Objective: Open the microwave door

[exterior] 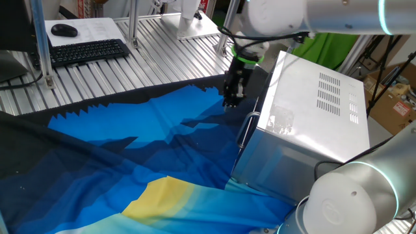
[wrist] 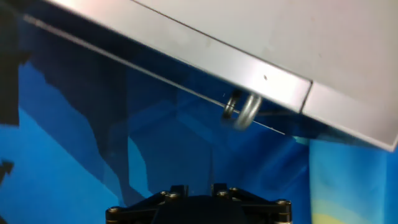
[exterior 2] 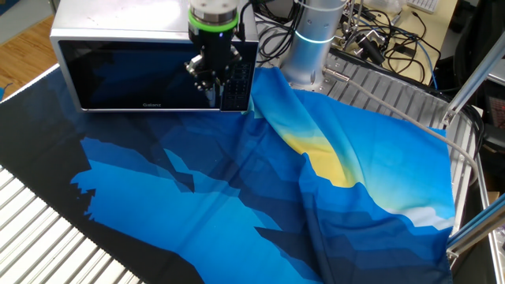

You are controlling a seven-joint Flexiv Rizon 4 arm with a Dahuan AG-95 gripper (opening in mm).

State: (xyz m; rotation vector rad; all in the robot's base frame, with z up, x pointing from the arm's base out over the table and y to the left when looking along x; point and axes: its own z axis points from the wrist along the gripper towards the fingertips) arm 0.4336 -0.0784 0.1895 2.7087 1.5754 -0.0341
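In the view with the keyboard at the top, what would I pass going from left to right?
Mouse → black keyboard → end effector hanging over the blue cloth → silver bar handle → microwave, whose vent slots sit toward its right.

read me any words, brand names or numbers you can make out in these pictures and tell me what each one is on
"Galanz": small pale lettering on the bottom edge of the microwave door, seen in the other fixed view; small, so the spelling is my best reading.
Control panel at the door's right: button markings too small to read.
Keyboard on the far bench: key legends too small to read.
Cardboard box beside the microwave: markings blurred, unreadable.
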